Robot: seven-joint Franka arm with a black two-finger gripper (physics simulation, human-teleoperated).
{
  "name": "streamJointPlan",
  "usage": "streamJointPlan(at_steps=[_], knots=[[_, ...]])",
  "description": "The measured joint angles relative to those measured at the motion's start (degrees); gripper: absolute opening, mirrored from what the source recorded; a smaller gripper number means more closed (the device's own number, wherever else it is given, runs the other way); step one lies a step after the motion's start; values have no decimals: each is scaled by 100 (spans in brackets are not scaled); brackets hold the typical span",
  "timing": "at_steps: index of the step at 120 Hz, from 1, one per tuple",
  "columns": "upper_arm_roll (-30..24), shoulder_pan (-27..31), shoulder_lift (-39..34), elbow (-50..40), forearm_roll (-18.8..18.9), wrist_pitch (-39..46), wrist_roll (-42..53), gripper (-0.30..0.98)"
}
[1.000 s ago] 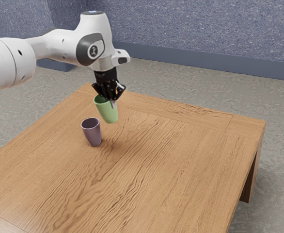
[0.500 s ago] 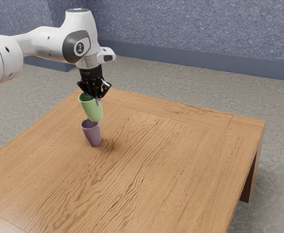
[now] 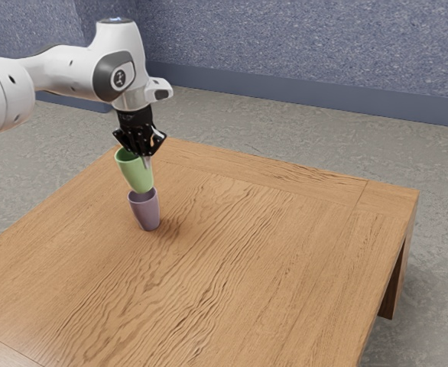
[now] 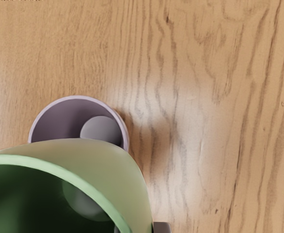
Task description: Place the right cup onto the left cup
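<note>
- my pincer [image 3: 142,157] is closed on the wall of the green cup [image 3: 137,174], its fingers only as far apart as that wall is thick: one inside the cup, one outside it.
- the green cup, which i take to be the right cup of the task, hangs open end up above the wooden table [image 3: 270,252], toward the exterior view's left and its far side.
- the purple cup [image 3: 145,212], the left cup as i judge it, stands on the table with its mouth up. my cup's base is close by its far rim; i cannot tell whether they touch.
- in the wrist view i can see down to part of the purple cup's floor, past my cup's side, so i judge the centring unproven.
- if i lower while off-centre, the base could catch on the purple rim and tip that cup or shove it along the wood.
- my cup seems to lean a little. coming down so, it could wedge on one side rather than nest.
- my grip is at one side of the rim, so a knock below could swing the cup round in my fingers.
- letting go too high or crooked could send it toppling off. i should centre, level, lower gently, then release once it is seated.
</note>
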Motion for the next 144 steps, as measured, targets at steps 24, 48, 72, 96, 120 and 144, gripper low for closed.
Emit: streamJointPlan(at_steps=[24, 48, 72, 96, 120, 144], knots=[[-19, 69, 138, 188, -2, 0, 12, -10], [-20, 172, 208, 198, 0, 7, 19, -10], [-24, 205, 301, 201, 1, 29, 23, -10], [-24, 214, 378, 288, 1, 39, 25, -10], [-58, 214, 505, 448, -4, 9, 29, -10], [-59, 247, 571, 449, -1, 3, 30, -10]])
